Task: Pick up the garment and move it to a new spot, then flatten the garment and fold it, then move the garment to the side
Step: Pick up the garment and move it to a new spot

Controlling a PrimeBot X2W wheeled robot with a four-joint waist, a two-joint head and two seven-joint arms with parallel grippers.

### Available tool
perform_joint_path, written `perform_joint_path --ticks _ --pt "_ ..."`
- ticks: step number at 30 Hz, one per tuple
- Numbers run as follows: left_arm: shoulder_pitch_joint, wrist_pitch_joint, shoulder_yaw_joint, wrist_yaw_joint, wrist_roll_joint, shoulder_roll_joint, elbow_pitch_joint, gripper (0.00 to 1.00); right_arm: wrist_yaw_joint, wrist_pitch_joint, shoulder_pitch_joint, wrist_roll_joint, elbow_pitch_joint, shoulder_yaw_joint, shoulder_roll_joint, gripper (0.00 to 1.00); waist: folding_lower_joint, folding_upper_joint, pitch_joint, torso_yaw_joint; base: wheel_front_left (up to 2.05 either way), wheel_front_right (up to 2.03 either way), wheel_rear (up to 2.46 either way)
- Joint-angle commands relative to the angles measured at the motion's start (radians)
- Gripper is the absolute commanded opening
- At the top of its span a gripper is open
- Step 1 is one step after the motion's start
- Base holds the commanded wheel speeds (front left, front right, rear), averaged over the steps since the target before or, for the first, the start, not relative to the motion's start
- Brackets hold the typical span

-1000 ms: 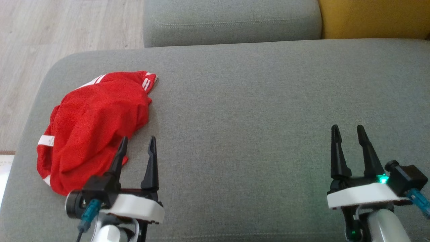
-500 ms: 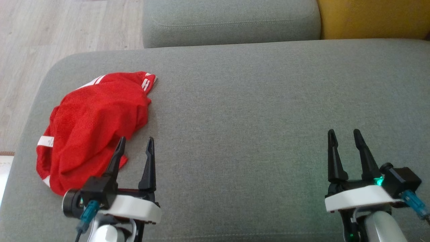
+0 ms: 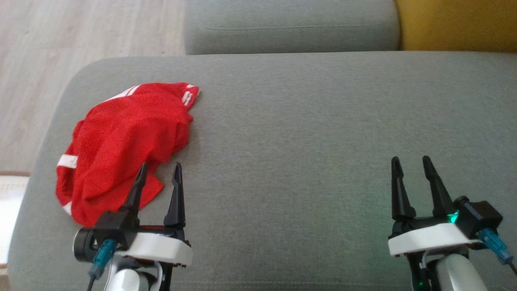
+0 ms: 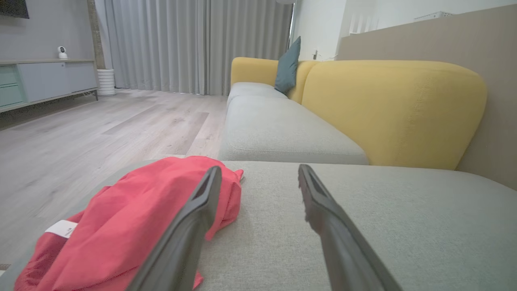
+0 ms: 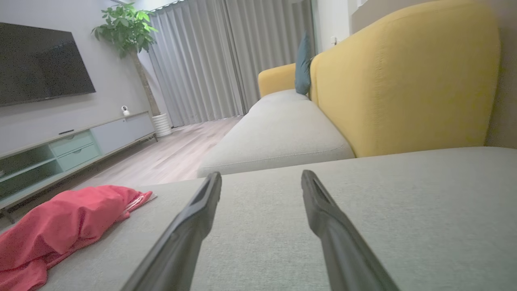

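A crumpled red garment [image 3: 125,143] with white stripes lies in a heap on the left part of the grey sofa seat [image 3: 307,129]. In the left wrist view the garment [image 4: 121,218] sits just left of my fingers, and it shows far left in the right wrist view as a red garment [image 5: 60,226]. My left gripper [image 3: 159,167] hovers open at the garment's near right edge, its left finger over the cloth, nothing held. My right gripper [image 3: 411,161] stands open over bare cushion at the right, empty.
A second grey cushion [image 3: 291,24] lies beyond the seat, with a yellow backrest [image 3: 456,24] at the far right. Wooden floor [image 3: 60,44] runs past the seat's rounded left end. A white edge [image 3: 10,202] shows at the far left.
The head camera has shifted, so the whole scene sits slightly right. Both grippers have stayed about where they were; the garment lies as before.
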Motion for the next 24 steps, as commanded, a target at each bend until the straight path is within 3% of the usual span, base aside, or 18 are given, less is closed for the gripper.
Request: perform_joint_path --ticks 1,24 --pt "-0.045 -0.012 0.035 0.006 -0.011 -0.003 -0.036 1.0 0.008 -0.011 -0.026 -0.01 -0.031 0.032 -0.008 1.0 0.0 0.0 -0.001 0.024 0.0 0.0 0.0" --pt "-0.016 -0.012 0.104 0.014 0.004 -0.003 -0.038 1.0 0.008 -0.011 0.0 0.029 -0.005 0.101 -0.008 1.0 0.0 0.0 -0.02 0.386 0.0 0.0 0.0"
